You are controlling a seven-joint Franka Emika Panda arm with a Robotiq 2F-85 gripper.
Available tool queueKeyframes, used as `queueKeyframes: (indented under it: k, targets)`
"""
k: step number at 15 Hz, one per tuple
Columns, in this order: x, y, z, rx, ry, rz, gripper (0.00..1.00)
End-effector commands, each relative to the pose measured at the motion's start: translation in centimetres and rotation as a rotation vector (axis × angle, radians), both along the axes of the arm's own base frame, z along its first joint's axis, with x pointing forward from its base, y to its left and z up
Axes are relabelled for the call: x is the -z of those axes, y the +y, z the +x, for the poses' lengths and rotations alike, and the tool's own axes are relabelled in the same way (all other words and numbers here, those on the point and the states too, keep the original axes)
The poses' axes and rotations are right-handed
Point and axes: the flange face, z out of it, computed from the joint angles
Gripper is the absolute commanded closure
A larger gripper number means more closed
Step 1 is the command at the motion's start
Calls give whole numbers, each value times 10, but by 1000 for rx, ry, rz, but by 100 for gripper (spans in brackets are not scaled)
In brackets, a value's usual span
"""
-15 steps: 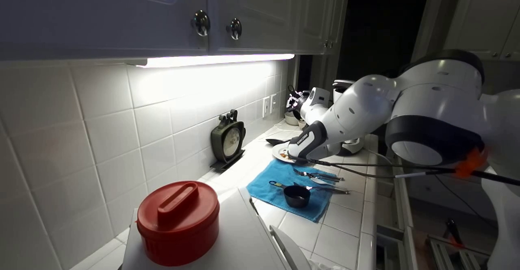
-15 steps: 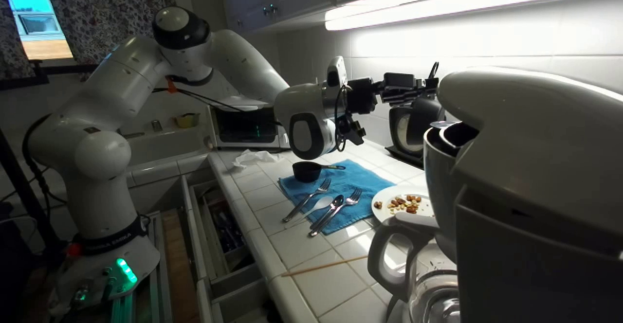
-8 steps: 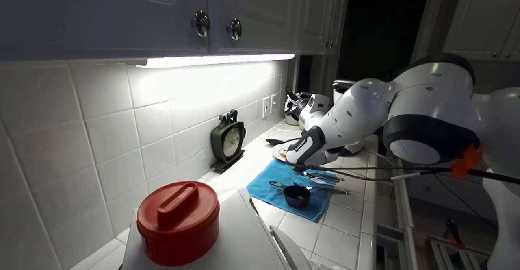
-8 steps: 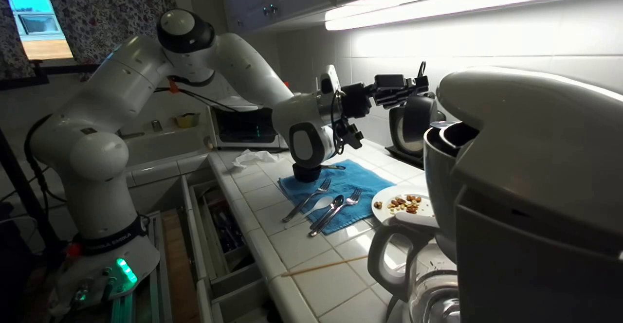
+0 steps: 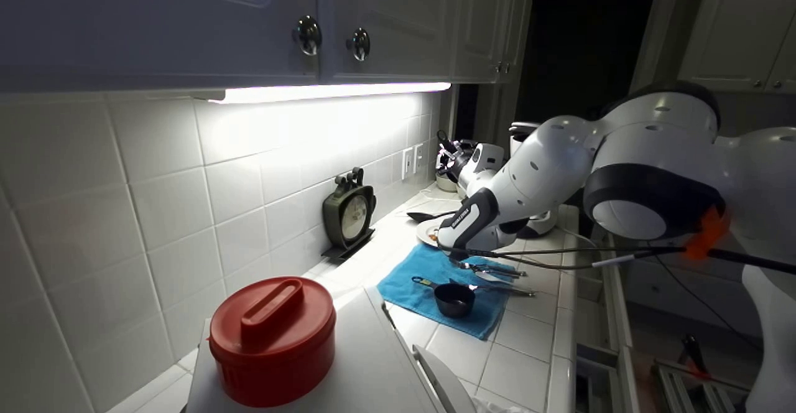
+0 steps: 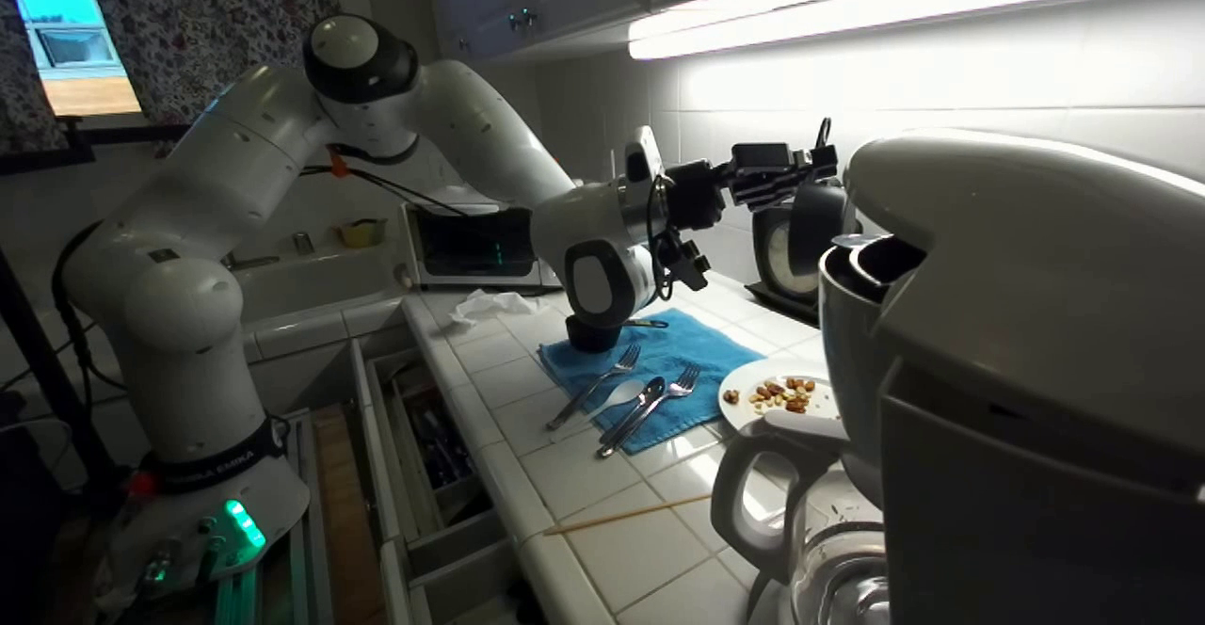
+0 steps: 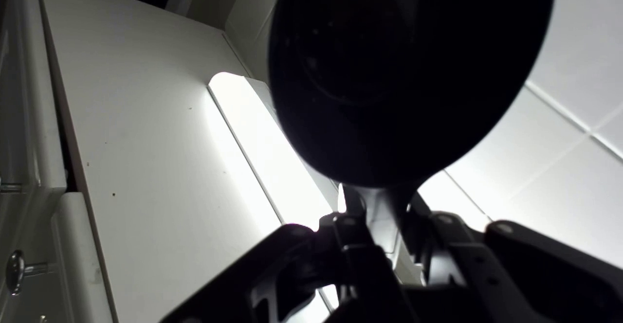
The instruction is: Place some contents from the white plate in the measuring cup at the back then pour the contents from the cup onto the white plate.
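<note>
My gripper (image 6: 817, 162) is shut on the handle of a dark cup (image 6: 821, 220), high above the counter. The cup fills the upper part of the wrist view (image 7: 409, 70), its handle between the fingers. A thin handle loop sticks up above the fingers. Another dark cup with a straight handle stands on the towel (image 5: 454, 301), partly behind my arm in an exterior view (image 6: 591, 335). I cannot tell which is the measuring cup. The white plate (image 6: 748, 378) lies on the counter with the brownish contents (image 6: 791, 394) on it, partly hidden in both exterior views.
A blue towel (image 6: 673, 335) bears forks and spoons (image 6: 650, 408). A white coffee maker (image 6: 1036, 324) with a glass carafe (image 6: 843, 568) stands in the foreground. A dark scale (image 5: 349, 214) stands by the tiled wall. A black spoon (image 5: 423, 216) lies near the plate. Cabinets (image 5: 398, 21) hang above.
My gripper with the dark cup moved slightly back from the coffee maker, then shifted slightly toward it again. The plate, its contents and the cup on the towel stayed put.
</note>
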Motion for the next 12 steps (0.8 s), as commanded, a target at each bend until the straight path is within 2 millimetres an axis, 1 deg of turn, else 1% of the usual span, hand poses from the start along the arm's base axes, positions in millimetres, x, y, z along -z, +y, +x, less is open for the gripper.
queueKeyframes:
  k: [1, 6, 12]
  targets:
    - [-15, 3, 1, -13, 44, -32, 93]
    - [-16, 2, 2, -13, 58, -18, 93]
    - [-26, -3, 2, -38, 120, 143, 93]
